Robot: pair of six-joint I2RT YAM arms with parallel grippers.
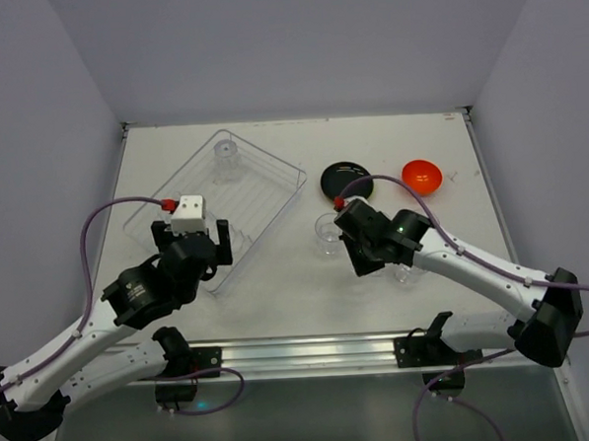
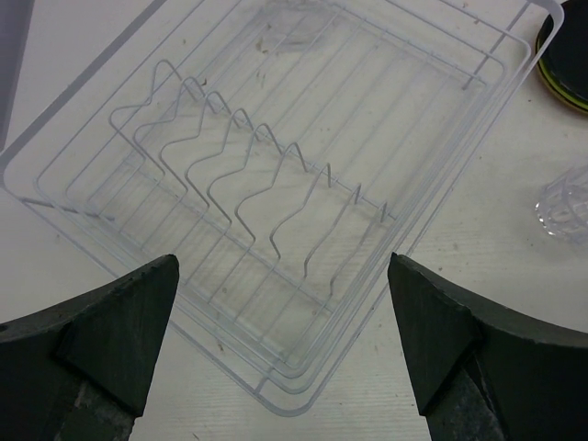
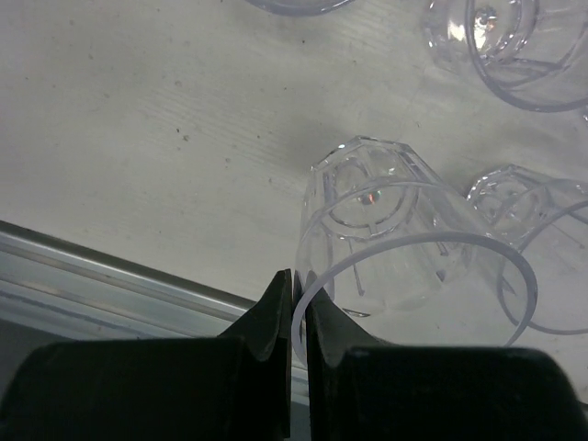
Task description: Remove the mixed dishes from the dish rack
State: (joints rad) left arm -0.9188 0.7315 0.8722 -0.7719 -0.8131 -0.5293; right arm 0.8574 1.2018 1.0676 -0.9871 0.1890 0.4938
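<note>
Right gripper (image 3: 294, 280) clamps clear cup (image 3: 386, 230) by its rim near table edge (image 3: 110, 250); left gripper (image 2: 283, 266) gapes empty above dish rack (image 2: 303, 184)

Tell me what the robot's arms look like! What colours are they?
Both the left arm and the right arm are white tubes joined by chunky black joints. A thin purple cable with a red plug loops along each. The left wrist carries a small white block. The left gripper has dark grey wedge-shaped fingers; the right gripper has black ones.
</note>
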